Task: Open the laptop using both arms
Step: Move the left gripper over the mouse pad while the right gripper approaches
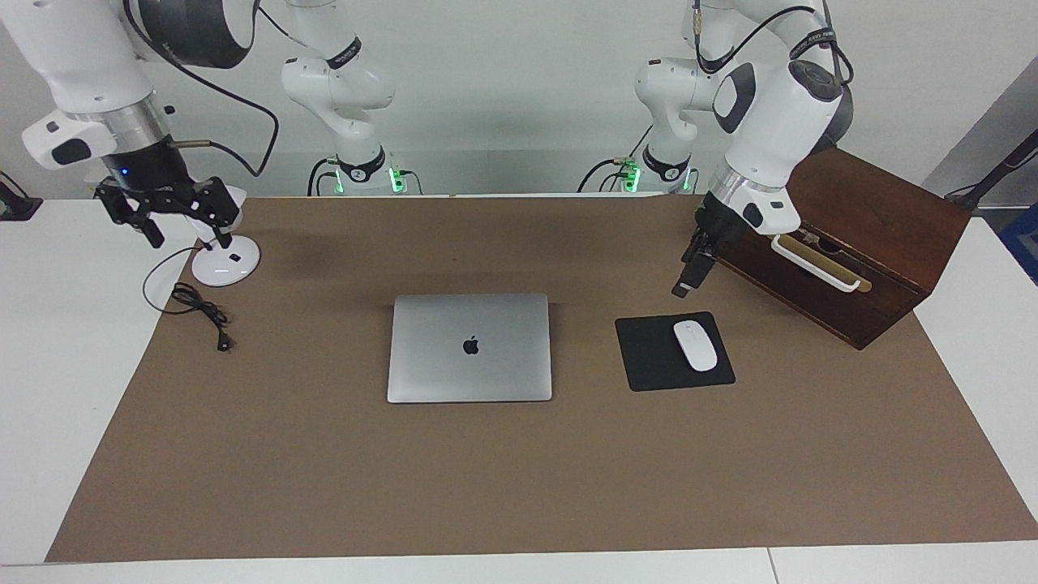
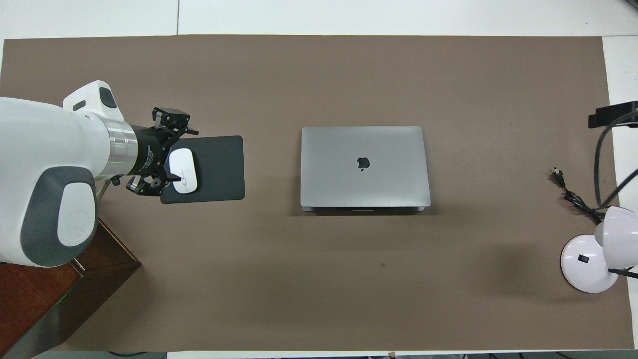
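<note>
My right gripper (image 1: 174,212) hangs over the worktop's corner by my right arm's end, above the one white lamp (image 1: 225,261), fingers spread, holding nothing. A single black cable (image 1: 201,312) lies coiled just beside the lamp. Then bare brown mat (image 1: 519,487) runs to the one laptop (image 1: 469,347), shut and flat at mid-mat, its long axis along the table's length, its hinge edge away from me. Bare mat surrounds it. Next, one black mouse pad (image 1: 649,357) carries one white mouse (image 1: 695,345). My left gripper (image 2: 162,154) hovers over that mouse, fingers spread, empty. One wooden box (image 1: 876,243) sits at my left arm's end.
</note>
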